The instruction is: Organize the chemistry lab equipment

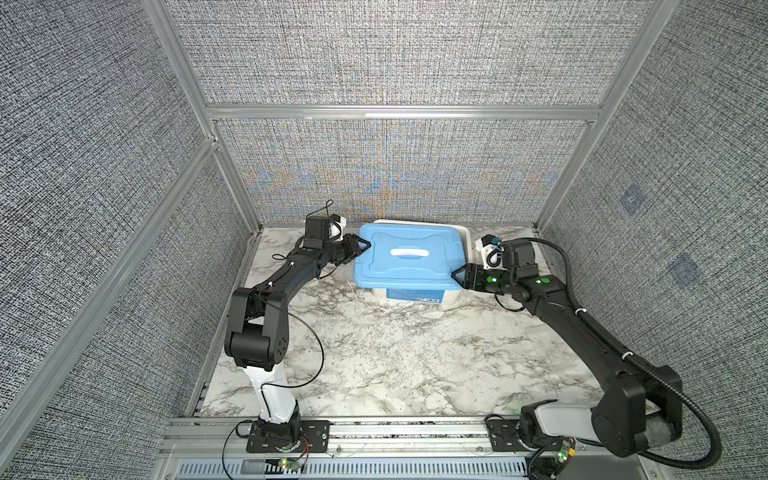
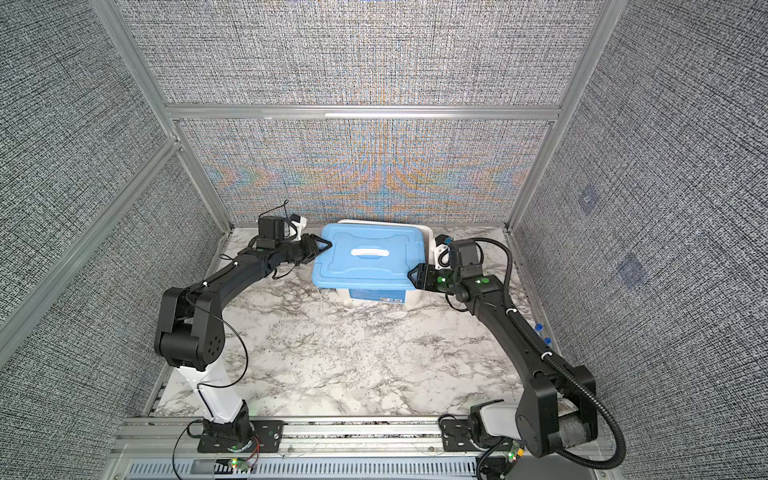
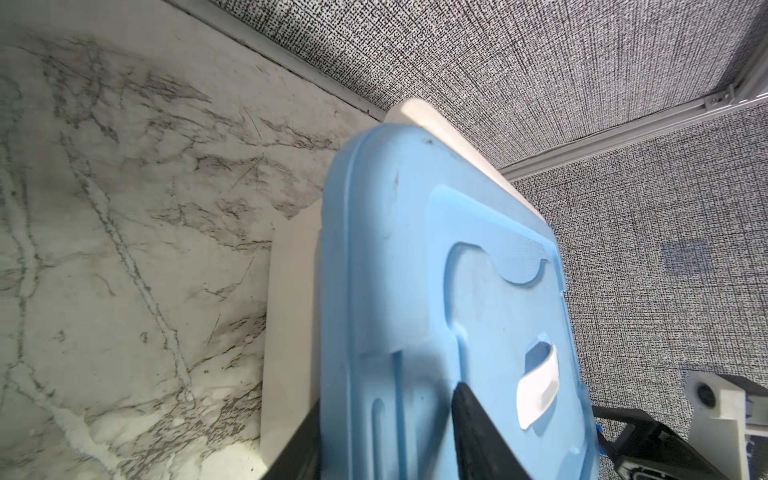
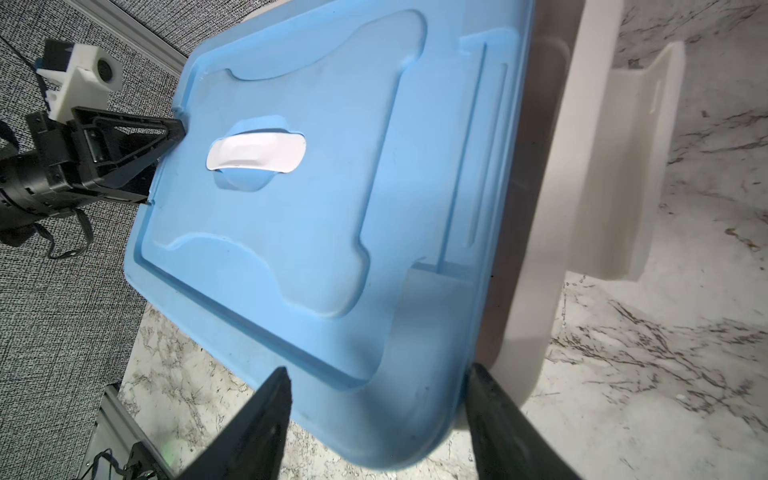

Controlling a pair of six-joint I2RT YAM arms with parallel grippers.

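Observation:
A blue lid [image 1: 407,266] with a white handle [image 1: 409,252] sits askew over the white tub [image 1: 378,296], shifted forward so the tub's back rim shows. My left gripper [image 1: 360,246] is closing on the lid's left edge, one finger on top and one under the rim [image 3: 386,399]. My right gripper [image 1: 457,276] is part open around the lid's front right corner [image 4: 378,370]. Of the chemistry lab equipment, only two small blue caps [image 2: 539,327] show by the table's right edge in a top view. The right arm hides the tubes themselves.
The tub [image 2: 343,296] stands close to the back wall on the marble table [image 1: 395,365]. A white latch flap [image 4: 631,166] sticks out from the tub's right side. Fabric walls close in the table on three sides, and both arm bases sit on the front rail.

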